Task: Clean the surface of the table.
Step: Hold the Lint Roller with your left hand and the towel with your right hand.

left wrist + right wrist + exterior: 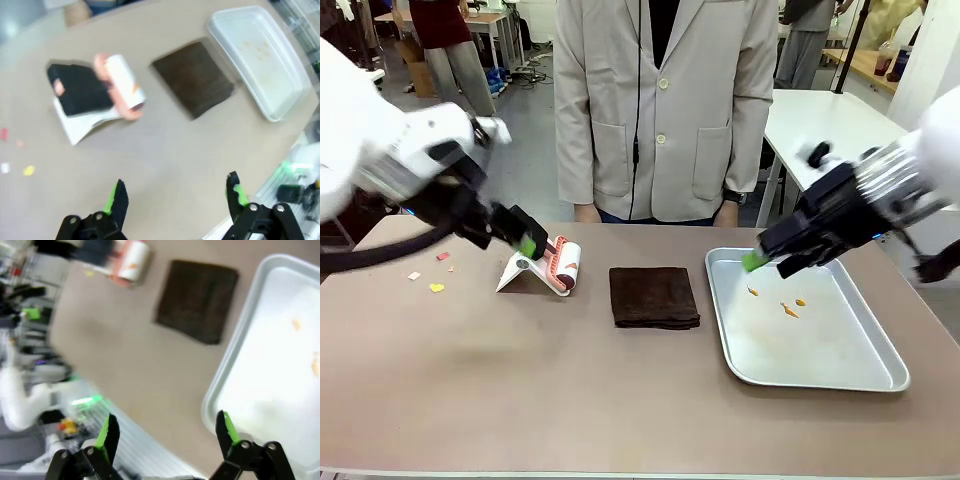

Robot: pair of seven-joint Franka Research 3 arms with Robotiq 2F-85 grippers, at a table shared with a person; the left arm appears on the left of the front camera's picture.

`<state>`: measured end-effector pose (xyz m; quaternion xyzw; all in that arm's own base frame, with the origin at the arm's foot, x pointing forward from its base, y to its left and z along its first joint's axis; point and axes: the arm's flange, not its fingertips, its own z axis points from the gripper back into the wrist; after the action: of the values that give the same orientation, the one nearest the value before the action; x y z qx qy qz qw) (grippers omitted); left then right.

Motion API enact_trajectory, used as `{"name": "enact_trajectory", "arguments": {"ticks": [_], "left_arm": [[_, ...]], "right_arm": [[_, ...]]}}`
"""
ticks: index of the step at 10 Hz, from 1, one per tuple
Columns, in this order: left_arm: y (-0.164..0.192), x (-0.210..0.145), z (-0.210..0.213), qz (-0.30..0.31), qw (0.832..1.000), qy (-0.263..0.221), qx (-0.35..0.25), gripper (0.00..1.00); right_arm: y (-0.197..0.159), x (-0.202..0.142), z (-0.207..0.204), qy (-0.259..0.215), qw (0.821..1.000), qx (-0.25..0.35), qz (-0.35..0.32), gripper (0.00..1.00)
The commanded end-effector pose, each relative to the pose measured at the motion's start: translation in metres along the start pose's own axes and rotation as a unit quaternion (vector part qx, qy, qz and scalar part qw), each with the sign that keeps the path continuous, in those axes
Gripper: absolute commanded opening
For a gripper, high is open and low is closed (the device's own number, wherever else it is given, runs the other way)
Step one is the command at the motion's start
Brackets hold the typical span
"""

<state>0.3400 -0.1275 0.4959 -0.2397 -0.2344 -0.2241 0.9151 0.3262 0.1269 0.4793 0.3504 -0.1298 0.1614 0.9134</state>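
The table (520, 400) is spread across the view, with the cloth (654, 296) laid flat at its middle (probably ready for wiping). Right of the cloth the tray (880, 375) is set, seemingly for collected debris. Left of the cloth a roller (563, 264) is propped on its stand. Both jaws are held wide and empty, the left gripper (527, 245) left of the cloth and the right gripper (753, 262) to its right. Scraps (437, 287) are seen farther left.

Taupe table (620, 400) — lint roller (565, 266), brown cloth (654, 296), metal tray (820, 350), scraps (437, 287)
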Motion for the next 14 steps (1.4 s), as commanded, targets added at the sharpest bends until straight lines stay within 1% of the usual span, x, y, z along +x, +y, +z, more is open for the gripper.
{"name": "enact_trajectory", "arguments": {"ticks": [1,2,3,4,5,6,7,8,9,11,12,13,14], "left_arm": [[0.028,-0.065,0.061,0.015,0.988,-0.093,-0.125,1.0],[0.056,-0.086,0.09,0.032,0.977,-0.134,-0.161,1.0],[0.087,-0.114,0.114,0.066,0.966,-0.173,-0.18,1.0],[0.111,-0.137,0.128,0.095,0.959,-0.196,-0.182,1.0],[0.132,-0.158,0.132,0.109,0.954,-0.203,-0.19,1.0],[0.159,-0.179,0.133,0.135,0.944,-0.216,-0.208,1.0],[0.186,-0.203,0.126,0.181,0.924,-0.243,-0.234,1.0],[0.202,-0.225,0.115,0.215,0.902,-0.272,-0.256,1.0],[0.217,-0.244,0.103,0.246,0.883,-0.292,-0.273,1.0],[0.231,-0.266,0.076,0.295,0.852,-0.309,-0.301,1.0],[0.233,-0.267,0.069,0.302,0.846,-0.316,-0.305,1.0],[0.233,-0.262,0.066,0.305,0.846,-0.316,-0.303,1.0],[0.235,-0.258,0.066,0.315,0.843,-0.321,-0.294,1.0]], "right_arm": [[-0.027,-0.014,0.053,-0.044,0.992,0.118,-0.016,1.0],[-0.042,-0.025,0.076,-0.083,0.984,0.154,-0.034,1.0],[-0.066,-0.039,0.098,-0.123,0.973,0.186,-0.065,1.0],[-0.087,-0.05,0.111,-0.149,0.964,0.202,-0.085,1.0],[-0.105,-0.059,0.122,-0.164,0.958,0.212,-0.1,1.0],[-0.124,-0.066,0.131,-0.178,0.953,0.219,-0.115,1.0],[-0.15,-0.077,0.144,-0.196,0.945,0.222,-0.137,1.0],[-0.178,-0.086,0.152,-0.207,0.939,0.222,-0.162,1.0],[-0.205,-0.095,0.156,-0.215,0.931,0.229,-0.188,1.0],[-0.249,-0.114,0.159,-0.237,0.912,0.239,-0.234,1.0],[-0.258,-0.12,0.157,-0.245,0.908,0.239,-0.242,1.0],[-0.263,-0.122,0.155,-0.254,0.908,0.223,-0.249,1.0],[-0.249,-0.128,0.154,-0.226,0.914,0.224,-0.252,1.0]]}}
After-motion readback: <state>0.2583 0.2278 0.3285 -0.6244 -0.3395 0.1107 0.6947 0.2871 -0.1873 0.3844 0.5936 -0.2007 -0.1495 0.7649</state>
